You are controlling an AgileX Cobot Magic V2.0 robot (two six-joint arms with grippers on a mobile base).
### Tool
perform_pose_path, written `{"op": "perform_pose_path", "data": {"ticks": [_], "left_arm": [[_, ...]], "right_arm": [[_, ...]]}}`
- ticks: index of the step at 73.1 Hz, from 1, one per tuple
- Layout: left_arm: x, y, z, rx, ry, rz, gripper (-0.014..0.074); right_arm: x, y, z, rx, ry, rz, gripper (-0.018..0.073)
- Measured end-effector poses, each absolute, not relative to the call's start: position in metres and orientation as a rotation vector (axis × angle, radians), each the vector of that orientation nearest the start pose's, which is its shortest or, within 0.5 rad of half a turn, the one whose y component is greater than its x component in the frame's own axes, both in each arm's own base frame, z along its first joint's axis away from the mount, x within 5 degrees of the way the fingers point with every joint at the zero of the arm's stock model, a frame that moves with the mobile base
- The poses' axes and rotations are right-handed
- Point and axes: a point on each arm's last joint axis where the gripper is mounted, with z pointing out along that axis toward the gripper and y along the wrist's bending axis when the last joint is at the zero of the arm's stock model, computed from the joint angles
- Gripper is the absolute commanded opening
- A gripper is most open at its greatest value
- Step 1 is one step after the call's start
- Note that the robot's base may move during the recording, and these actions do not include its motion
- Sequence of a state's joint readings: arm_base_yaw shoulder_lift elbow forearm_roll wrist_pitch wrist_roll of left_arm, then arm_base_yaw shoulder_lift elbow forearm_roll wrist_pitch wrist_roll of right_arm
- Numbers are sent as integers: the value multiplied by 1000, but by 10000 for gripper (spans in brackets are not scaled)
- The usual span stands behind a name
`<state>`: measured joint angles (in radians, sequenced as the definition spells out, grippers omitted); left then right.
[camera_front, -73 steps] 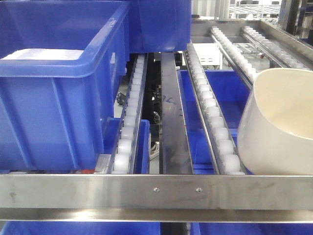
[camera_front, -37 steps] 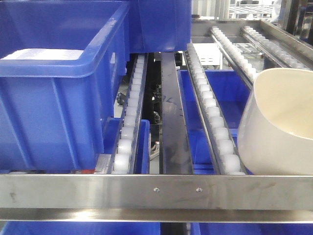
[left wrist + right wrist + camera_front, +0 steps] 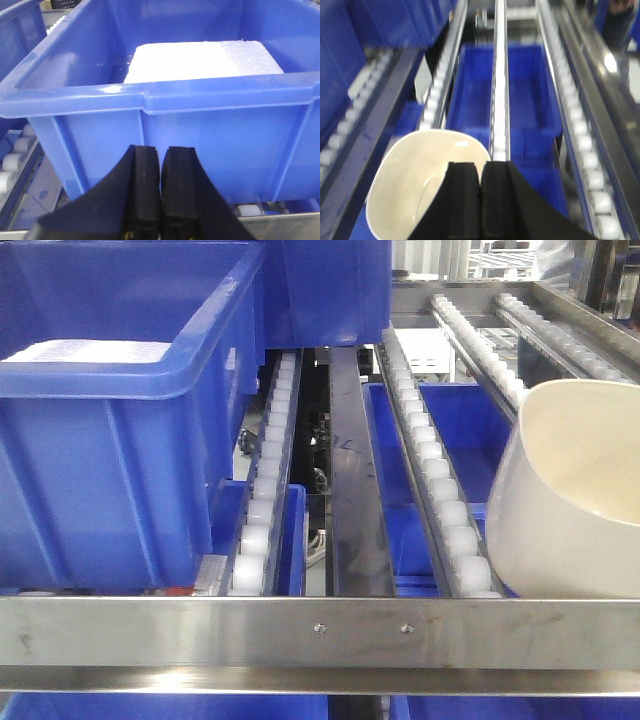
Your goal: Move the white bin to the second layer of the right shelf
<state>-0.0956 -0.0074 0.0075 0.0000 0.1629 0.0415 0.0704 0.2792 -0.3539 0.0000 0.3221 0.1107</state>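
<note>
Big blue crate fills the left of the front view, sitting on the rack, w/ a white foam block inside it per left wrist cam. More blue crates show on the level below, seen through the rails.

Right shelf second layer: steel front bar w/ 2 screws runs across the bottom of the front view; sloping rails of white rollers run back from it, dark flat strip between the 2 middle rails.

White bin is at the right edge of the front view, tilted, rim facing up and right, base just behind the front bar beside a roller rail. Can't tell if it rests on the rails or hangs above them. Right wrist cam looks into its open mouth, rails and crates beyond.

Left gripper: black fingers pressed together, nothing between, just in front of the crate wall.

Right gripper: fingers together at the bin's rim; can't tell if the rim is pinched between them.
</note>
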Motion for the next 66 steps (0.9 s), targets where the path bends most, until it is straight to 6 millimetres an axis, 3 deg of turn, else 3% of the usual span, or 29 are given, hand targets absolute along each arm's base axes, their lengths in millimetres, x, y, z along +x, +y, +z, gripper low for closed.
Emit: {"op": "perform_pose_path", "data": {"ticks": [23,66], "left_arm": [[56,-5,196,113,1643,-41,85],[56,-5,196,113,1643,-41,85]], "right_arm": [[57,4,193,33,1655,138,55],[57,4,196,32,1584,142,55]]}}
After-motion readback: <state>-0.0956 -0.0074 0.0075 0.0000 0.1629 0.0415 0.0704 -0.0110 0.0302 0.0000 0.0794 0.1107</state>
